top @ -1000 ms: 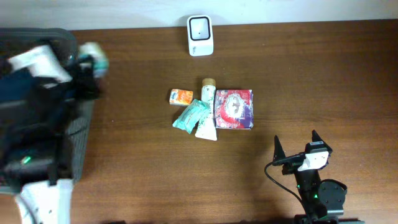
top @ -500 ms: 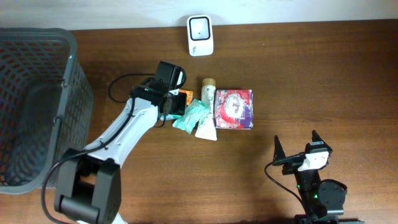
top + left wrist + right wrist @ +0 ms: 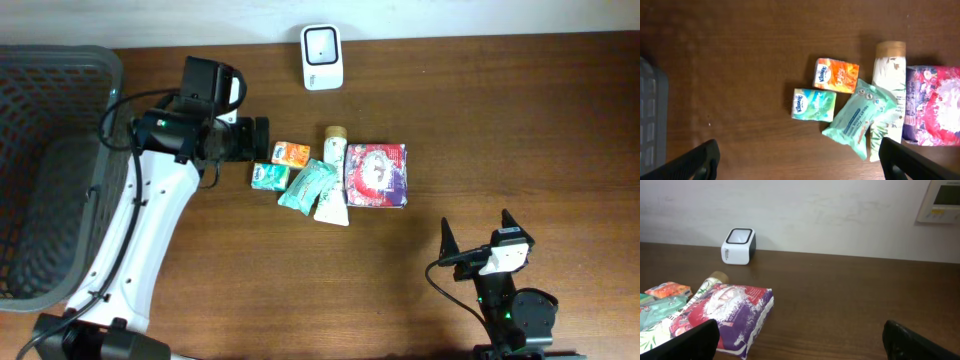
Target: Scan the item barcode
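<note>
step: we judge it the pick-up, nothing in hand | left gripper wide open, empty, above green tissue pack lying on counter just beside orange pack | right gripper open, empty | next: we grasp one pack and turn its barcode to scanner

Kleenex is printed on the orange tissue pack and the green tissue pack

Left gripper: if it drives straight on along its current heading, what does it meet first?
Probably the green tissue pack, which sits nearest the open left gripper in its wrist view, with the orange tissue pack just behind. Height is unclear; it may meet bare table first.
</note>
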You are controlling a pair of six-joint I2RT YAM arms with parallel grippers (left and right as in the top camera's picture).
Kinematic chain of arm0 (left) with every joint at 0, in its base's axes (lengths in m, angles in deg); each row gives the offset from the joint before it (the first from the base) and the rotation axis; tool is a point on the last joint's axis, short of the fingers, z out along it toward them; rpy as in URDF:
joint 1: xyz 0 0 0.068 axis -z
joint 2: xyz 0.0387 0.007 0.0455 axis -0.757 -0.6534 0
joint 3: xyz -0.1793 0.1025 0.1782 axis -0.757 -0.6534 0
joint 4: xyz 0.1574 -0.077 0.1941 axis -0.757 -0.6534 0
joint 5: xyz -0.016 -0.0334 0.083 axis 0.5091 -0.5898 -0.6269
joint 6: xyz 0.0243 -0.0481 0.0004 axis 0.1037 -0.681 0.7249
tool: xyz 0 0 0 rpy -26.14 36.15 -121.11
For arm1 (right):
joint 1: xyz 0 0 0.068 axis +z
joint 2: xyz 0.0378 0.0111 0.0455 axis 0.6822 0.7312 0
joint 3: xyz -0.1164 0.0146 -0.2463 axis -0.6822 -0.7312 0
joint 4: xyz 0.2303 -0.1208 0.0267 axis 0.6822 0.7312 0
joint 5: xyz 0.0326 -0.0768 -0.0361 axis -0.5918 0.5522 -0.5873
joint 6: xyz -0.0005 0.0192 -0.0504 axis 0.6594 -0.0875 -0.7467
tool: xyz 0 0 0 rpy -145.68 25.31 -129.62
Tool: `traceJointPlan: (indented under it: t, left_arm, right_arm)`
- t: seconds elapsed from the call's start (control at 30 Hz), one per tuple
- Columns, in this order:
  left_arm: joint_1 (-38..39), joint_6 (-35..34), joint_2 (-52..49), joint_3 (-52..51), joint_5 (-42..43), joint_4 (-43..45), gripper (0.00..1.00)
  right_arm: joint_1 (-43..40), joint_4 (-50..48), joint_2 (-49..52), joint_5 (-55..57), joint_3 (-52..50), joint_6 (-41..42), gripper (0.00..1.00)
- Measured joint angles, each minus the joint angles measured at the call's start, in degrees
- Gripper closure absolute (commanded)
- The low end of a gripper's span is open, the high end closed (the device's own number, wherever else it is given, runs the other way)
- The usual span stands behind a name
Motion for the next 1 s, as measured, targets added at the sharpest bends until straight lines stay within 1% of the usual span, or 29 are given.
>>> traceJointPlan:
  t: [0.07,0.1,0.13,0.2,0.23,0.27,0.3,0.33,0.37,0.4,0.47,0.5,0.53,0.57,0.6,0.63,0.67,0.7,0.73,0.77,0.8,0.83,0.9,0.97,1.0]
  left_arm:
    - [0.0,0.0,0.0,0.0,0.0,0.0,0.01]
    - [0.0,0.0,0.0,0.0,0.0,0.0,0.01]
    - [0.0,0.0,0.0,0.0,0.0,0.0,0.01]
    - [0.0,0.0,0.0,0.0,0.0,0.0,0.01]
    - [0.0,0.0,0.0,0.0,0.0,0.0,0.01]
    - [0.0,0.0,0.0,0.0,0.0,0.0,0.01]
    - [0.0,0.0,0.0,0.0,0.0,0.0,0.01]
    - [0.0,0.0,0.0,0.0,0.0,-0.1,0.01]
    - [0.0,0.0,0.0,0.0,0.0,0.0,0.01]
    - [0.0,0.0,0.0,0.0,0.0,0.0,0.01]
    - [0.0,0.0,0.0,0.0,0.0,-0.1,0.01]
    - [0.0,0.0,0.0,0.0,0.0,0.1,0.01]
    - [0.0,0.0,0.0,0.0,0.0,-0.2,0.01]
    - [0.0,0.0,0.0,0.0,0.0,-0.1,0.01]
    - [0.0,0.0,0.0,0.0,0.0,0.0,0.01]
    - [0.0,0.0,-0.1,0.0,0.0,-0.1,0.01]
    - [0.0,0.0,-0.3,0.0,0.0,0.2,0.01]
    - [0.0,0.0,-0.3,0.0,0.0,-0.1,0.01]
    - [0.0,0.0,-0.3,0.0,0.0,0.0,0.01]
    - [0.0,0.0,-0.3,0.0,0.0,0.1,0.01]
    - [0.0,0.0,-0.3,0.0,0.0,-0.1,0.01]
    - [0.0,0.0,-0.3,0.0,0.0,-0.2,0.01]
    - [0.0,0.0,-0.3,0.0,0.0,-0.2,0.01]
    - [0.0,0.0,-0.3,0.0,0.0,-0.1,0.01]
    - [0.0,0.0,-0.3,0.0,0.0,0.0,0.01]
  right_arm:
    - [0.0,-0.2,0.0,0.0,0.0,0.0,0.01]
    - [0.0,-2.3,0.0,-0.4,-0.1,0.7,0.01]
    - [0.0,-5.5,0.1,-3.3,-0.2,3.4,0.01]
    - [0.0,-11.6,0.1,-12.8,-0.2,11.3,0.01]
    - [0.0,-16.6,0.3,-15.6,-0.2,14.9,0.01]
    - [0.0,-25.6,0.0,-18.7,-0.2,19.1,0.01]
    - [0.0,-31.6,-0.1,-20.3,0.1,21.7,0.01]
    - [0.0,-37.9,0.4,-20.5,-0.2,23.0,0.01]
    - [0.0,-46.7,0.1,-19.2,0.5,24.1,0.01]
    - [0.1,-47.2,-0.1,-17.6,1.7,24.4,0.01]
    - [0.1,-39.2,2.3,-13.4,8.8,22.0,0.01]
    - [0.1,-33.0,3.6,-12.6,12.6,20.4,0.01]
    - [0.1,-24.0,7.7,-11.8,19.2,16.9,0.01]
    - [0.1,-14.6,14.3,-11.0,26.7,13.2,0.02]
    - [0.2,-8.4,19.2,-10.7,31.8,11.3,0.01]
    - [0.2,0.6,27.6,-10.5,39.3,9.2,0.01]
    - [0.2,10.6,34.9,-10.3,46.2,8.5,0.01]
    - [0.2,18.6,45.4,-10.3,54.9,7.6,0.02]
    - [0.2,23.1,52.7,-10.5,59.8,7.5,0.02]
    - [0.2,30.4,59.7,-12.9,64.5,7.2,0.01]
    - [0.2,33.8,67.7,-17.1,68.5,7.1,0.01]
    - [0.2,36.1,71.6,-20.0,70.1,7.1,0.01]
    - [0.2,37.0,80.4,-25.0,71.6,7.1,0.01]
    - [0.2,37.1,88.0,-26.6,71.8,7.0,0.01]
    - [0.2,37.1,93.0,-27.3,71.8,7.0,0.05]
